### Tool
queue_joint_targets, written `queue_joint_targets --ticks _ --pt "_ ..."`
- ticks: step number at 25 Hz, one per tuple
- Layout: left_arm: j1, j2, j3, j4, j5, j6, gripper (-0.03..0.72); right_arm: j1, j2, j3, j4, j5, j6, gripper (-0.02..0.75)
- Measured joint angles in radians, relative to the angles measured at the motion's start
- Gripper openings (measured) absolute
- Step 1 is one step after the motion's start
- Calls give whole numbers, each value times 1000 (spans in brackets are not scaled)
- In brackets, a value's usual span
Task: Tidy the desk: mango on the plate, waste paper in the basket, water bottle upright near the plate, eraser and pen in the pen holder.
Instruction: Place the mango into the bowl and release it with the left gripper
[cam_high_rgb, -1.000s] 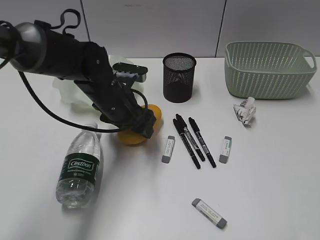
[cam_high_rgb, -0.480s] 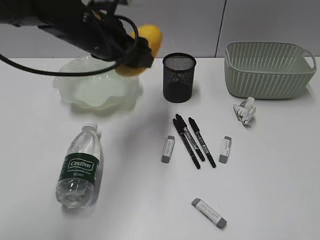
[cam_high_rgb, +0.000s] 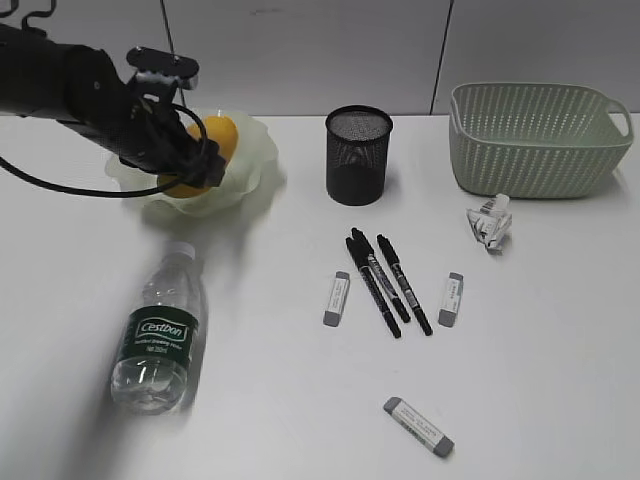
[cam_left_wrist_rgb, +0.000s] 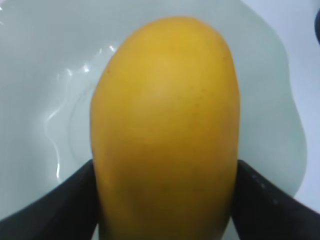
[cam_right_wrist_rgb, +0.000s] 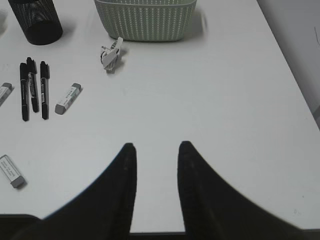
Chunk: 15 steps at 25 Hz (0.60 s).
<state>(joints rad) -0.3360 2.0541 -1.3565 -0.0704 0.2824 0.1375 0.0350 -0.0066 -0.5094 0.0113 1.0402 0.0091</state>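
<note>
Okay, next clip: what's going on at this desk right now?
The left gripper holds the mango over the plate, its jaws on either side of the fruit. The right gripper hangs open and empty above bare desk. Nothing else is tidied yet: the bottle lies on its side, three pens and three erasers lie loose, and the waste paper sits in front of the basket, outside it.
</note>
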Motion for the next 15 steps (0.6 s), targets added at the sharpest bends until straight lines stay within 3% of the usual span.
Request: queue_joint_targets --ticks 4,9,12,15 --pt "0 5 -41 2 -4 0 658 0 0 0 3 0 0 241" --pt "0 1 -130 2 63 0 671 0 0 0 9 0 0 241" --pt "0 -39 -144 -10 123 0 646 0 0 0 9 0 0 241" --pt "4 -141 -76 -69 130 0 550 0 0 0 9 0 0 241"
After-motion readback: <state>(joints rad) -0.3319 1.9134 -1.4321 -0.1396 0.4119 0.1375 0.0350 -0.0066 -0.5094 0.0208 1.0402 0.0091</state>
